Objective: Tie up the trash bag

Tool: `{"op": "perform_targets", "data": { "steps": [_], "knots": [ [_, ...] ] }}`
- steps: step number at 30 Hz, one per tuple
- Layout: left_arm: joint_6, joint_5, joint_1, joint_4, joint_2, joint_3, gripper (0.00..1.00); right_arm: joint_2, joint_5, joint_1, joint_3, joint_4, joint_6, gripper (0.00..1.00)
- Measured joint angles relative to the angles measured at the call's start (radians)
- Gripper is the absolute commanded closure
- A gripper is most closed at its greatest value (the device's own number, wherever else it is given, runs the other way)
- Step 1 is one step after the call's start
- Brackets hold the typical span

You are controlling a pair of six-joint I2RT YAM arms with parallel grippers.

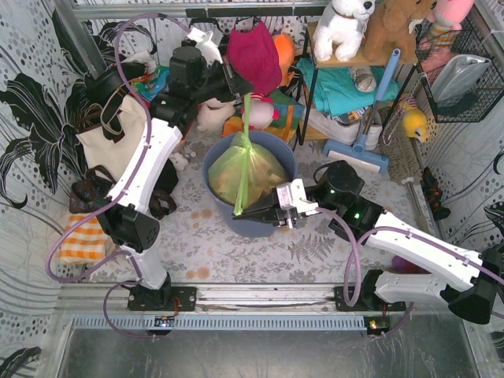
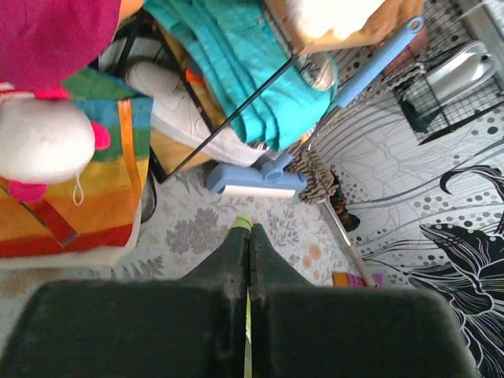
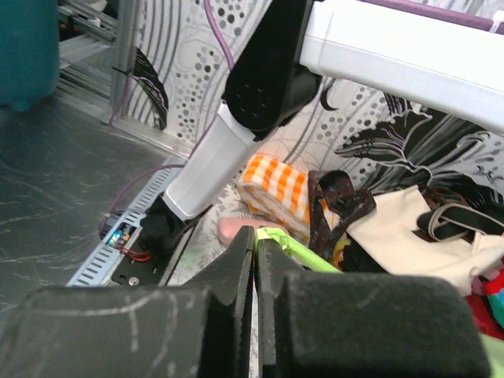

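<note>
The light-green trash bag (image 1: 246, 169) sits in the round blue-grey bin (image 1: 285, 153) at the table's middle, tan paper showing through it. Its top is gathered, and two thin green strips run from there. One strip (image 1: 247, 118) rises to my left gripper (image 1: 241, 87), which is shut on it behind the bin; its tip shows at the fingertips (image 2: 242, 223) of that gripper (image 2: 250, 234). The other strip (image 1: 239, 197) drops over the bin's near rim to my right gripper (image 1: 246, 213), also shut on it. In the right wrist view the strip (image 3: 311, 252) leaves the closed jaws of this gripper (image 3: 257, 236).
A white tote bag (image 1: 110, 138) and an orange checked cloth (image 1: 83, 240) lie at the left. Behind the bin are plush toys, a magenta cloth (image 1: 253, 51) and a shelf (image 1: 346, 87). A blue broom head (image 1: 356, 151) lies at the right, and a wire basket (image 1: 461, 75) hangs beyond it.
</note>
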Motion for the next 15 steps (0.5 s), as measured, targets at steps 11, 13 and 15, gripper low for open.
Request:
{"op": "perform_targets", "data": {
  "steps": [11, 13, 15],
  "knots": [
    [0.017, -0.004, 0.006, -0.004, 0.01, -0.128, 1.0, -0.037, 0.011, 0.017, -0.153, 0.051, 0.08, 1.0],
    [0.018, -0.005, 0.012, -0.013, 0.046, -0.156, 1.0, -0.035, 0.033, 0.019, -0.201, 0.047, 0.09, 1.0],
    [0.021, -0.002, 0.018, -0.038, 0.088, -0.161, 1.0, -0.029, 0.056, 0.03, -0.222, 0.025, 0.091, 1.0]
  ]
}}
